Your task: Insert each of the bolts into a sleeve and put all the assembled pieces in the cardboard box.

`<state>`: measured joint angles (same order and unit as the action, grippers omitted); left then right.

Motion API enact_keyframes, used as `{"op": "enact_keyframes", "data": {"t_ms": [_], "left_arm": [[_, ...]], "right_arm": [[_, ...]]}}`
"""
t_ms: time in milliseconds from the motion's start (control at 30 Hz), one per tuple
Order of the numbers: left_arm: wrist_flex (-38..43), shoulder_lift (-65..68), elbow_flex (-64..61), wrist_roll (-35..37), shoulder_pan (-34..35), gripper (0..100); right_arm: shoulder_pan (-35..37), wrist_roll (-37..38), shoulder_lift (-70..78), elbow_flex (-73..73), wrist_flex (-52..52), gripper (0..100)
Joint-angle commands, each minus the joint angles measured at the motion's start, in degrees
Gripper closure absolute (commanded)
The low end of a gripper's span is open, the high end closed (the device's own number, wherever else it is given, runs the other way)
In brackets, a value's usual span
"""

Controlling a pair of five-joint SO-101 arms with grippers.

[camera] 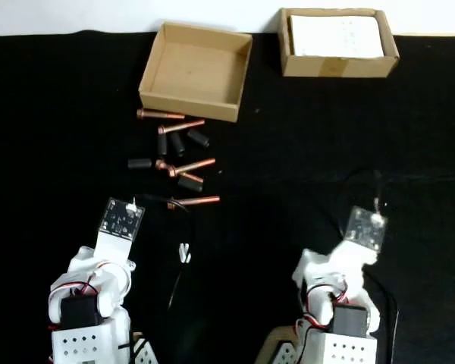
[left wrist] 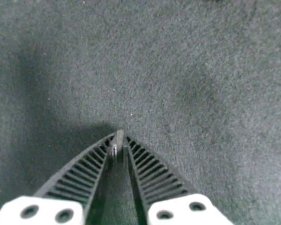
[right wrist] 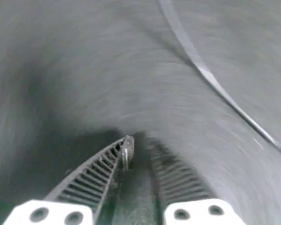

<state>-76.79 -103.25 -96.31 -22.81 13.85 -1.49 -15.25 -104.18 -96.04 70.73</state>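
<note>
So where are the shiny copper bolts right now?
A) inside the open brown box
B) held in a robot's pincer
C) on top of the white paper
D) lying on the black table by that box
D: the bolts lie loose on the black table, just in front of the open brown box, which has nothing inside it.

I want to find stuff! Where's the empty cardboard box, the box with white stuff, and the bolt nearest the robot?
empty cardboard box [camera: 193, 72], high view, its bare floor.
box with white stuff [camera: 337, 67], high view, front wall.
nearest bolt [camera: 197, 201], high view, mid-shaft.
</note>
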Motion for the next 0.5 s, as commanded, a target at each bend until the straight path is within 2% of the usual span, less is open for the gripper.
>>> {"op": "enact_keyframes", "data": {"t_ms": [0,200,467], "left_arm": [[-0.2,-0.4,-0.8,-0.3,0.5,99],[-0.2,-0.4,-0.8,-0.3,0.5,99],[-0.2,-0.4,-0.8,-0.3,0.5,99]], "right_arm": [[-1.5,-2.1,-0.7,-7.2,0.0,81.0],[-1.3,-1.8,-0.7,-7.2,0.0,91.4],[-1.3,-1.8,-0.7,-7.2,0.0,92.2]]}}
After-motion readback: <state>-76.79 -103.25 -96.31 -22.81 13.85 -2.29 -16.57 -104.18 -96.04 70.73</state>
